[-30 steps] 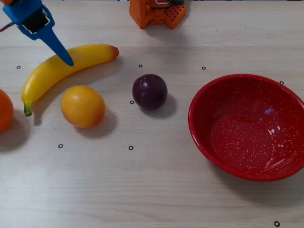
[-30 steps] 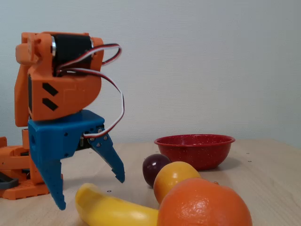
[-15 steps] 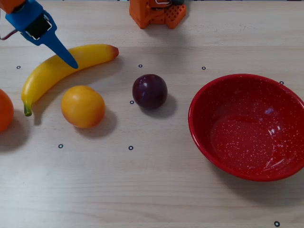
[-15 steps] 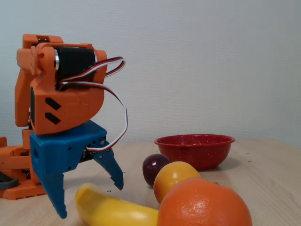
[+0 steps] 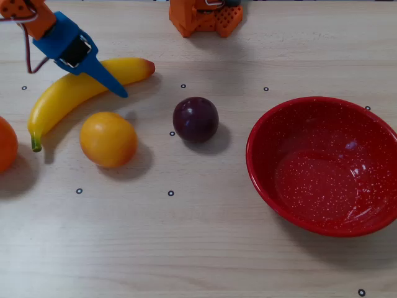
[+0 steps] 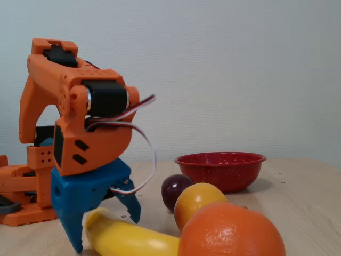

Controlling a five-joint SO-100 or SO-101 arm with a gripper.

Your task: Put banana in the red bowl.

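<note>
A pale wood-grain desk (image 5: 205, 248) fills the overhead view, dotted with small black ring marks, and in the fixed view a plain light wall stands behind it. Biggest thing out there is the red bowl (image 5: 322, 166), speckled white, sitting on the right side of the overhead view with nothing inside it; in the fixed view it sits at the back (image 6: 220, 169), well apart from the action.

Next, the orange arm (image 6: 80, 133), bent over at the left of the fixed view, its orange base (image 5: 205, 17) at the top edge of the overhead view. The blue claw (image 6: 104, 225) points down and its fingers are spread wide, one finger on each side of the banana, holding nothing. From overhead the claw (image 5: 99, 68) lies across the upper half of the fruit, one blue finger (image 5: 110, 81) reaching past its lower edge.

The banana (image 5: 59, 102) lies flat on the desk at the upper left of the overhead view, reddish tip toward the middle, green stem down at the left. In the fixed view its yellow body (image 6: 128, 240) runs along the bottom edge.

Just below it sits an orange-yellow round fruit (image 5: 108, 139), near but apart. A second orange fruit (image 5: 6, 144) is cut by the left edge and looms large in the fixed view (image 6: 232, 229). Smallest, the dark purple plum (image 5: 195, 119), between banana and bowl.
</note>
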